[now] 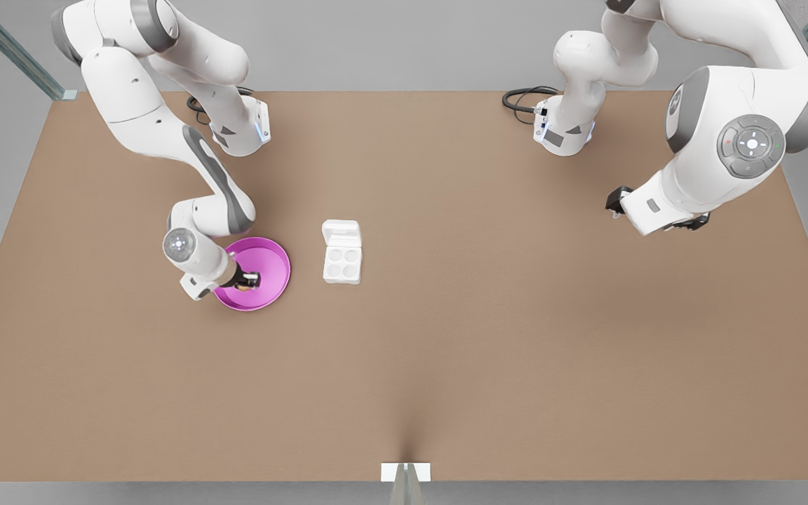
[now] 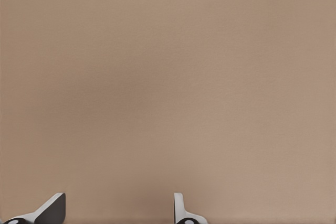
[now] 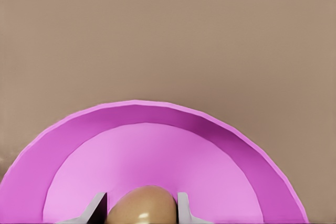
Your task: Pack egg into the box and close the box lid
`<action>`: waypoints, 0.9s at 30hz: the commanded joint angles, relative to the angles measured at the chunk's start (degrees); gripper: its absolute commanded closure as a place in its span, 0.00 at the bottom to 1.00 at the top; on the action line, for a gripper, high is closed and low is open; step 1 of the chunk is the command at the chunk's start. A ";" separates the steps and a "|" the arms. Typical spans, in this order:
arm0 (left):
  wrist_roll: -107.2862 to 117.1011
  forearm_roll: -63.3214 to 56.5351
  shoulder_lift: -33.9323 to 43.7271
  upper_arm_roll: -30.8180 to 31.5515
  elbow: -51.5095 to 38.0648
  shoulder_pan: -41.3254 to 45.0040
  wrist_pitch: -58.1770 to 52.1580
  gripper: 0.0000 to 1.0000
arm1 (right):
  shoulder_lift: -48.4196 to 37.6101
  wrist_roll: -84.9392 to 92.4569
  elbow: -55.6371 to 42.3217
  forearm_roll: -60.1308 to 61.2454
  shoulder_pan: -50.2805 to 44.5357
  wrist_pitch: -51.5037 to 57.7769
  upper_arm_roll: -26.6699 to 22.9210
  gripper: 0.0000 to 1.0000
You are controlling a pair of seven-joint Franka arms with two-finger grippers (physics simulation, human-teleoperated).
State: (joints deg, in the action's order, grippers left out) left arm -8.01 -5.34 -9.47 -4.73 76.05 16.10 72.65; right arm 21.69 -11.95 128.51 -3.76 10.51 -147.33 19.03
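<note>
My right gripper (image 1: 250, 280) is down inside the pink plate (image 1: 274, 263), on the front view's left side of the table (image 1: 488, 351). Fingers (image 3: 97, 208) sit on either side of the egg (image 3: 142, 205), close against its flanks. From the right wrist view the tan-brown shell fills the gap between the two pads; I read it as clamped, though whether the egg is lifted or resting on the plate floor I cannot tell. In the front view the egg (image 1: 246, 285) is just a small brownish speck at the fingertips, over the plate's inner floor and toward its near-left part.

Plate: round, magenta, raised rim all around, shallow. Holds the egg and my fingertips.

The box (image 1: 342, 264) stands just beside the plate, toward the front view's right, apart from it with a strip of bare table between. Base shows four round cups in a two-by-two block; all four look white and unfilled. The box lid (image 1: 341, 231) is swung open, lying back flat on the far side of the base, recessed inside facing up, joined to the base along one edge.

My left gripper (image 2: 119, 211) hangs well apart on the front view's right side, above bare table, waiting. Its fingers stand apart with a wide gap between them, holding nothing; beneath them is plain brown surface.

Black cables (image 1: 527, 98) curl at the far edge near the arm bases.
</note>
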 commanded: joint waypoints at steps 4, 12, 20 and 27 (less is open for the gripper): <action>0.19 -0.03 0.06 -0.02 -0.02 -0.02 -0.05 0.00 | -0.25 0.26 -8.71 -0.81 -1.10 10.84 1.01 0.59; 0.19 -0.03 -0.29 -0.02 -0.02 -0.02 -0.05 0.00 | 2.74 -6.59 -19.97 2.61 -12.09 14.88 0.93 0.58; 0.19 -0.03 -0.29 -0.02 -0.02 -0.02 -0.14 0.00 | 2.92 -24.96 -20.05 7.71 -23.95 15.41 0.93 0.58; 0.19 -0.03 -0.29 -0.02 -0.02 -0.02 -0.14 0.00 | 1.86 -26.81 -10.13 7.71 -23.08 9.70 2.77 0.58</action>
State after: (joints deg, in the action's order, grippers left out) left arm -7.83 -5.33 -9.82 -4.73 76.05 16.09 72.55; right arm 23.65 -23.00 117.55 4.82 -12.73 -135.15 21.73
